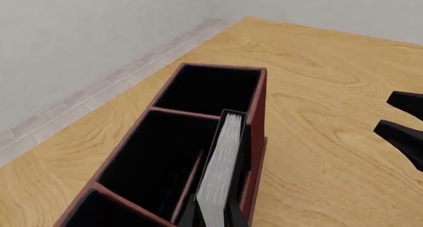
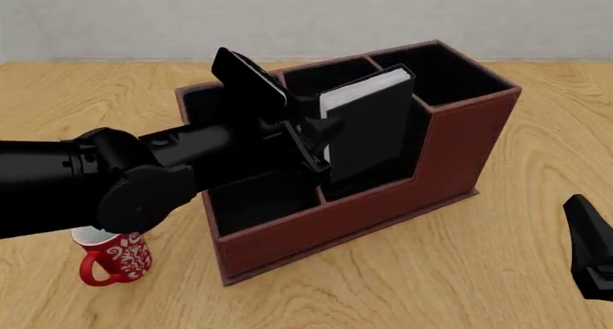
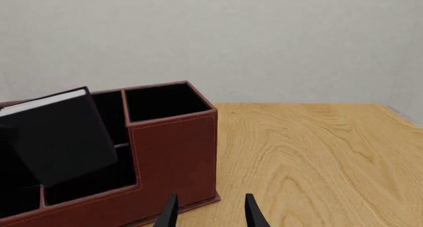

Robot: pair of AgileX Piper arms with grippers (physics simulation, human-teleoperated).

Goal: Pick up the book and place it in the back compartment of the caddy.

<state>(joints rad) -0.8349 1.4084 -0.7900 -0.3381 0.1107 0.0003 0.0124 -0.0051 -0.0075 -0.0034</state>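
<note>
A light wood-grain tabletop is carrying two things. The dark red-brown caddy is sitting near its middle, turned at an angle. A red mug is standing on the near left, just beside the caddy's near-left corner.

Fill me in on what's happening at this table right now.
The left arm's claw is holding the black book tilted, its lower end down inside the red-brown caddy, in a low-walled cell beside the raised square end. Whether the book has touched the bottom cannot be told. The right claw is open and empty, hovering over the table beside the caddy. A red mug stands near the caddy's other end.
</note>
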